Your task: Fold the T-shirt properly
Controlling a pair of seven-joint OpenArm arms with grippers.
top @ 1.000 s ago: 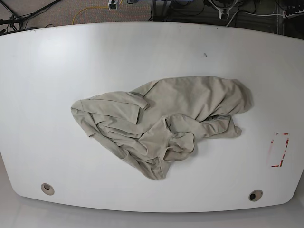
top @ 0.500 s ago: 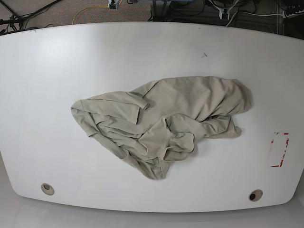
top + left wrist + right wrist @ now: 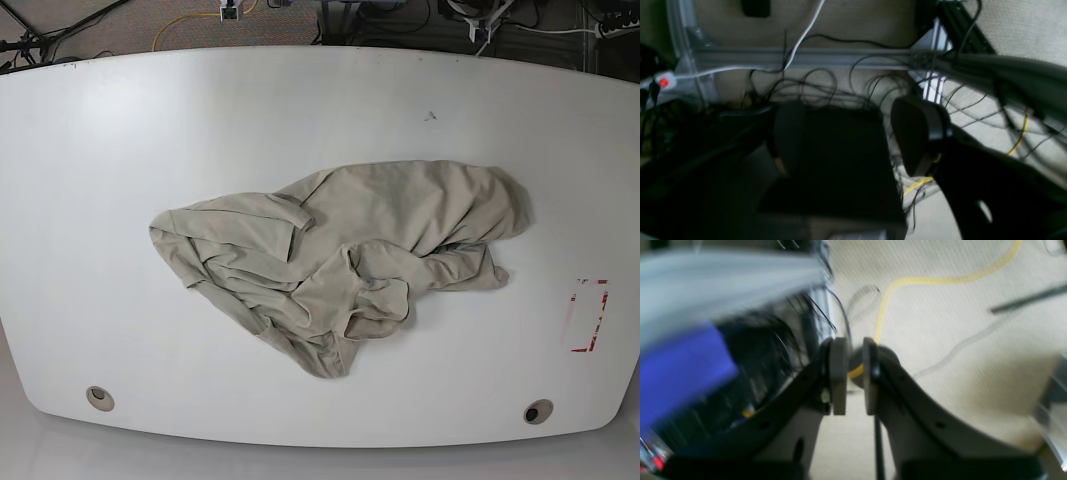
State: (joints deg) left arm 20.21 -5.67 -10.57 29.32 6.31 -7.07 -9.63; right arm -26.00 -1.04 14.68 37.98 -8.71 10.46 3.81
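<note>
The khaki-beige T-shirt lies crumpled in a loose heap at the middle of the white table, with folds bunched toward the front. Little of either arm shows in the base view. In the left wrist view my left gripper hangs open over dark gear and cables on the floor, with nothing between its dark fingers. Over carpet, in the right wrist view, my right gripper has its pads almost together, leaving only a thin slit, and holds nothing.
A red-outlined marking sits on the table near its right edge. Two round holes lie near the front corners. Cables and a metal frame run along the floor beyond the table.
</note>
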